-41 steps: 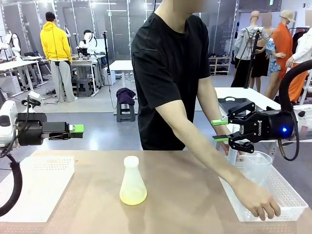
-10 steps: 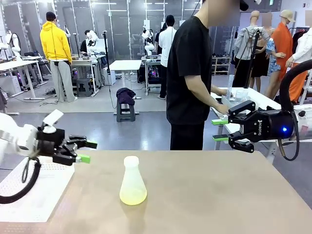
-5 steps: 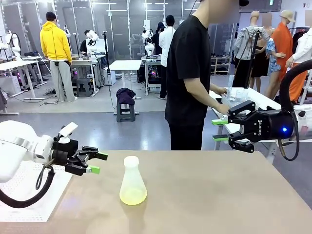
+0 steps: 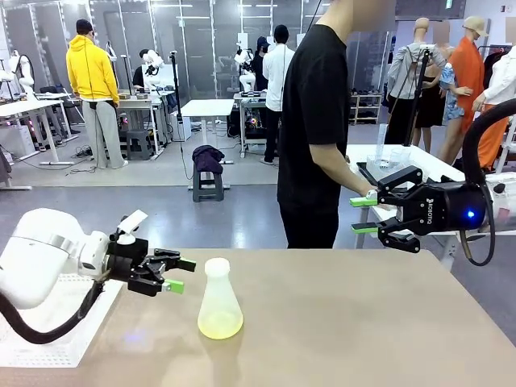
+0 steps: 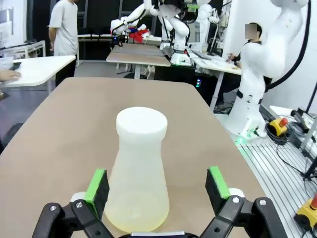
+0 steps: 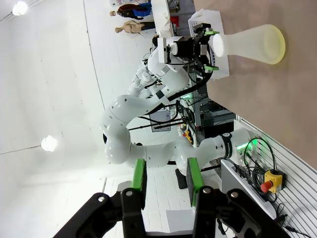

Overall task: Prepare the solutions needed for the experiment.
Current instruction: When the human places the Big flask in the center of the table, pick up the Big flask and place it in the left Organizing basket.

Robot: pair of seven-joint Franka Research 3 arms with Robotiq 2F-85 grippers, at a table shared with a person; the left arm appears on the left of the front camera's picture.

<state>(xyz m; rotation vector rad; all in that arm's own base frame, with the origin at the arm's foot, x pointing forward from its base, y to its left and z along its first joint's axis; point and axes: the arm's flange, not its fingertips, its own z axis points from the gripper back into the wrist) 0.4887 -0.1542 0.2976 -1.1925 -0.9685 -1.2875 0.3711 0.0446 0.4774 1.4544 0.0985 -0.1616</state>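
Observation:
A translucent white conical flask stands upright near the middle of the table, with a shallow layer of pale yellow-green solution at its bottom. My left gripper is open and hovers just left of the flask, its fingers pointing at it and apart from it. In the left wrist view the flask and its liquid stand between and just beyond the open left gripper. My right gripper is open and empty, held high at the far right. Its wrist view shows the right gripper and the distant flask.
A white perforated tray lies at the table's left edge under my left arm. A person in a black shirt stands at the far side, turned to a side table with clear containers.
My left arm has swung right and forward, bringing its open gripper close to the flask. The person has stepped back, and the white basket is gone from the table's right. The right arm is unmoved.

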